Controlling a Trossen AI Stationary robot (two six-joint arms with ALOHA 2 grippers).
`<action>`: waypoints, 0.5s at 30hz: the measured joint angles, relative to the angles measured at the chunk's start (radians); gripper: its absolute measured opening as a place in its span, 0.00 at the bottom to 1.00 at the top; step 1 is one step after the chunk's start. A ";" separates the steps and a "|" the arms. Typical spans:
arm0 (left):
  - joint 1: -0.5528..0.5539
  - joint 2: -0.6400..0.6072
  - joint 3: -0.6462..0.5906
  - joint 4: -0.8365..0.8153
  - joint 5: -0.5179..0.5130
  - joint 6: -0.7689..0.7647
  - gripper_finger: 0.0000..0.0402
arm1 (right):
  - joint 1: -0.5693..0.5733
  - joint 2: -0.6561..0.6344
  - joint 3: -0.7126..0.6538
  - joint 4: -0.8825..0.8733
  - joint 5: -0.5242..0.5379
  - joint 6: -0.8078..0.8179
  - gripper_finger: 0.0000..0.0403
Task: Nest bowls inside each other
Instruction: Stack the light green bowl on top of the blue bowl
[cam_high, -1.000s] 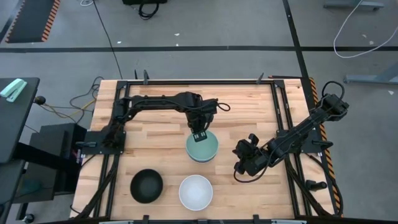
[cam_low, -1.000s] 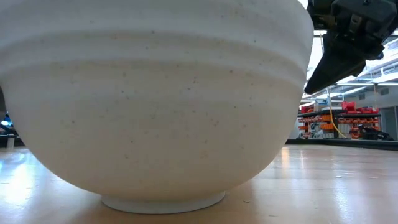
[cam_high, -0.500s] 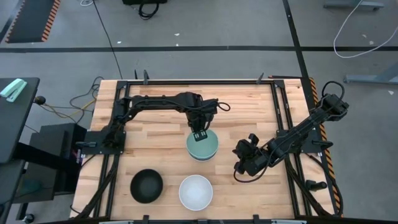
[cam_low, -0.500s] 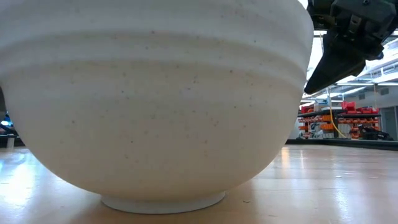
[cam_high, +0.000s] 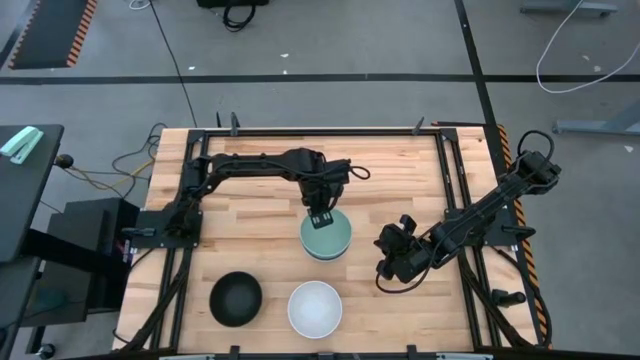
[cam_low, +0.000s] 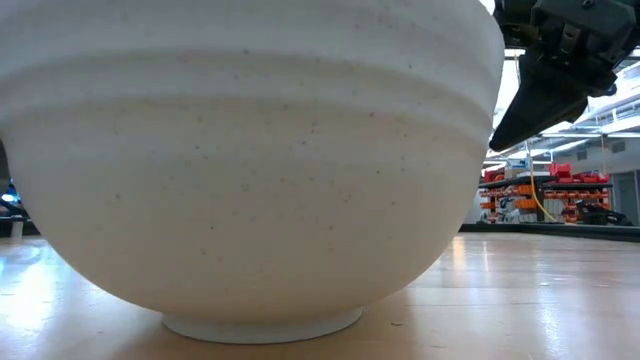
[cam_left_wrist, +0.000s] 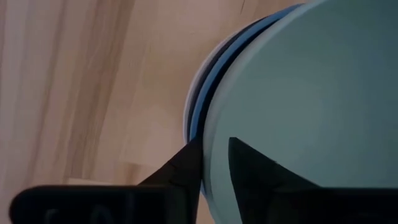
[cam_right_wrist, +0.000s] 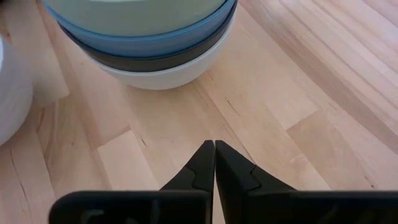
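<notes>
Left fingers (cam_left_wrist: 214, 168) straddle the mint bowl (cam_left_wrist: 311, 93) rim, parted; right fingers (cam_right_wrist: 214, 163) clenched.

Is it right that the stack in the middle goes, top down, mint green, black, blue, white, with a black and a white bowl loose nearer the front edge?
Not quite. The right wrist view shows the stack running mint green, blue, black, white, so blue and black are swapped. The loose black bowl and white bowl do sit nearer the front edge.

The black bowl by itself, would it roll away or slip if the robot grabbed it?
The black bowl sits upright on the table, so it probably won't roll. It looks smooth and rounded, so a gripper might slip on it. It seems stiff, possibly breakable.
</notes>
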 joint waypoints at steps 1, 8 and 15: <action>0.000 -0.004 -0.001 -0.001 -0.001 0.000 0.23 | 0.000 0.000 0.000 0.000 0.000 0.000 0.04; 0.002 -0.055 -0.001 -0.007 -0.001 -0.026 0.31 | 0.000 0.000 0.000 0.002 0.000 0.000 0.04; 0.001 -0.119 -0.001 -0.008 0.000 -0.031 0.39 | 0.000 0.000 0.000 0.003 0.000 0.000 0.04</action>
